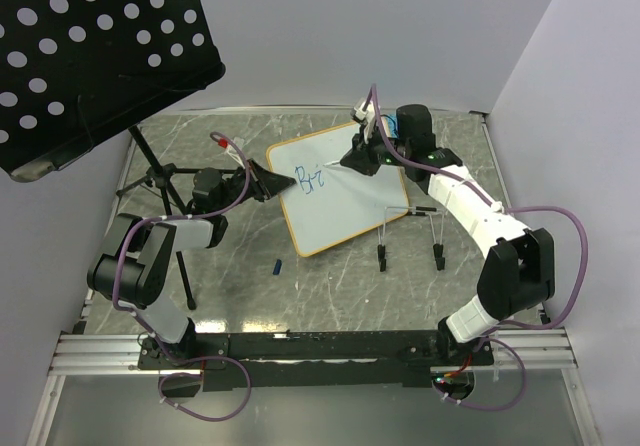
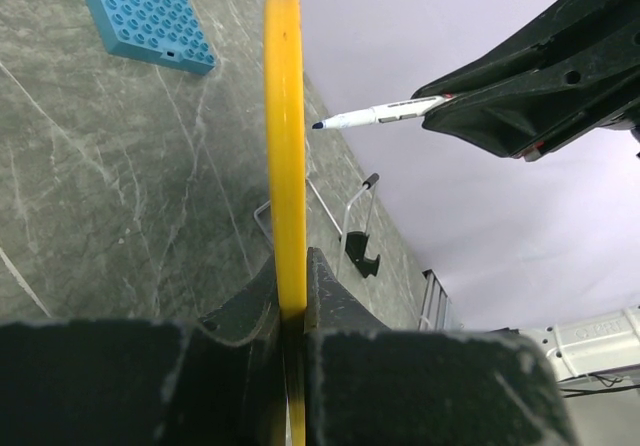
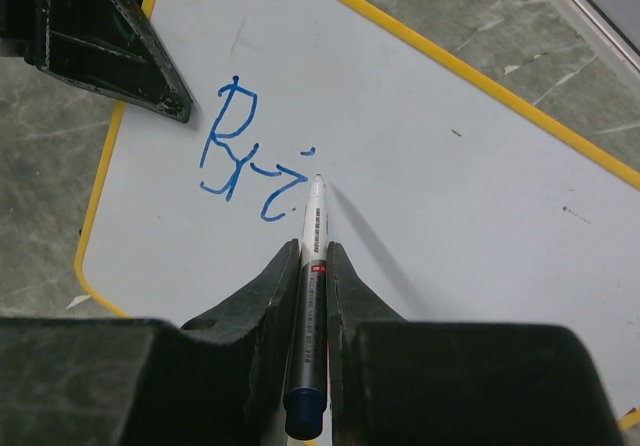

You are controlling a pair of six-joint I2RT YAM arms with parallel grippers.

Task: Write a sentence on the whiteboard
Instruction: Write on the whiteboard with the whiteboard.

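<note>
The whiteboard (image 1: 345,211), white with a yellow rim, is held tilted above the table. Blue strokes reading "Bri" (image 3: 250,171) are the only part of the sentence that shows, near the board's upper left (image 1: 308,178). My right gripper (image 3: 314,251) is shut on a white and grey marker (image 3: 313,228), whose tip meets the board just right of the last stroke. My left gripper (image 2: 290,266) is shut on the whiteboard's yellow rim (image 2: 283,126) at its left edge (image 1: 268,181). The left wrist view shows the marker (image 2: 375,116) sticking out of the right gripper (image 2: 450,104).
A black perforated music stand (image 1: 90,56) on a tripod rises at the back left. A wire stand with black clip feet (image 1: 410,231) sits by the board's right corner. A blue studded plate (image 2: 145,11) lies behind the board. A small blue piece (image 1: 277,264) lies in front.
</note>
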